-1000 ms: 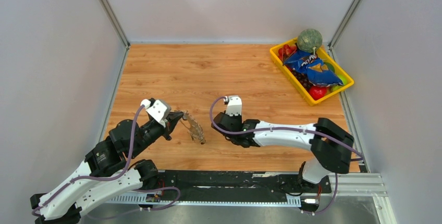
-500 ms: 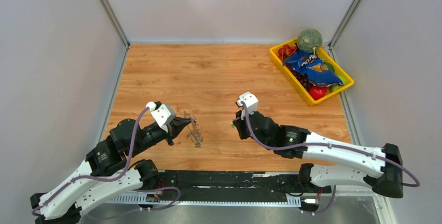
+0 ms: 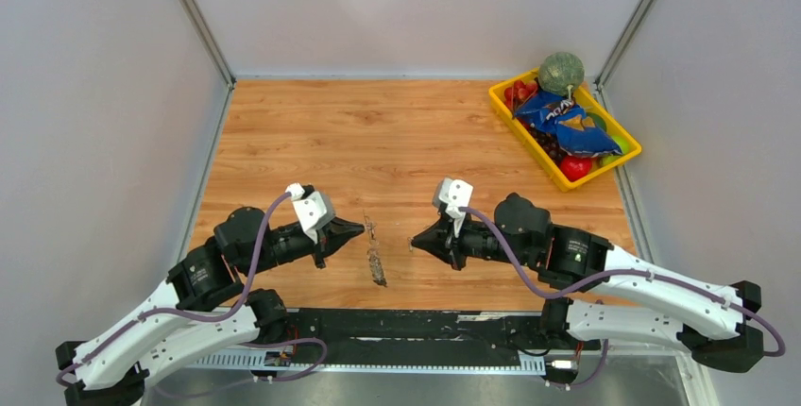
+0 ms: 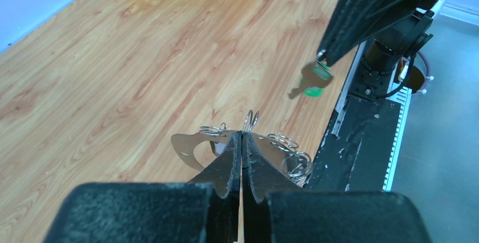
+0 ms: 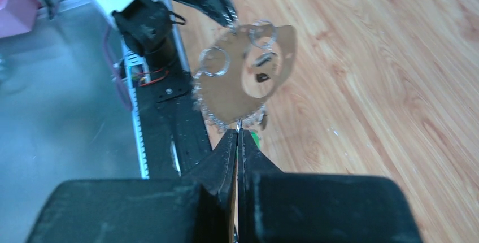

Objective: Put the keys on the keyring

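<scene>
Low in the middle of the top view, the keyring (image 3: 375,255) hangs over the bench (image 3: 397,132) from the left fingers (image 3: 351,228), which are pressed together on its upper edge. Just to its right and apart from it, the right fingers (image 3: 422,242) are closed on the keys (image 4: 313,78), with the green tag showing at their tips. At upper right sits a filled yellow tray (image 3: 495,95).

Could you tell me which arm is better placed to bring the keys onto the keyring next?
Probably the right: the right gripper pinches the keys and faces the keyring, which the left gripper grips and can steady.
</scene>
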